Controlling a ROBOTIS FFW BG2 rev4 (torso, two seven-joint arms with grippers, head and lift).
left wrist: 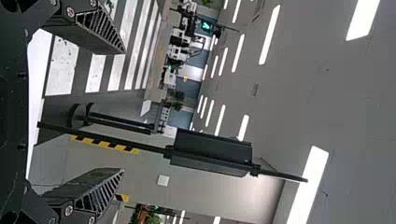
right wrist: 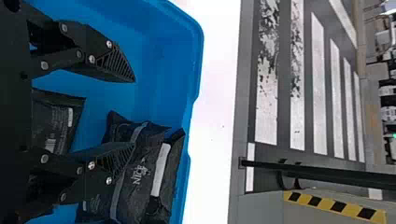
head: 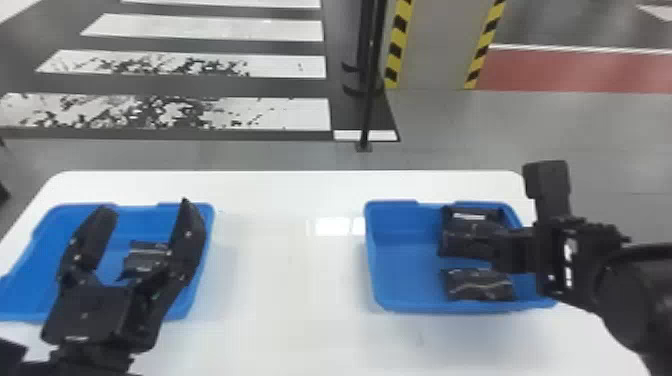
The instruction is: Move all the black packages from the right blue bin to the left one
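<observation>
In the head view my left gripper (head: 145, 206) is over the left blue bin (head: 35, 260), open; a black package (head: 145, 260) lies in that bin between its fingers. The left wrist view also shows this gripper (left wrist: 123, 112) with its fingers wide apart. My right gripper (head: 515, 250) is over the right blue bin (head: 400, 306), near black packages (head: 470, 216) in its back right part. Another black package (head: 480, 285) lies nearer the front. In the right wrist view the gripper (right wrist: 134, 112) is open, one finger overlapping a package (right wrist: 140, 182); a second package (right wrist: 56, 123) lies beside it.
A white table (head: 290, 280) holds both bins, with a wide stretch of tabletop between them. Beyond its far edge stand a dark pole (head: 371, 90) and a pillar (head: 435, 45) with yellow-black striped edges.
</observation>
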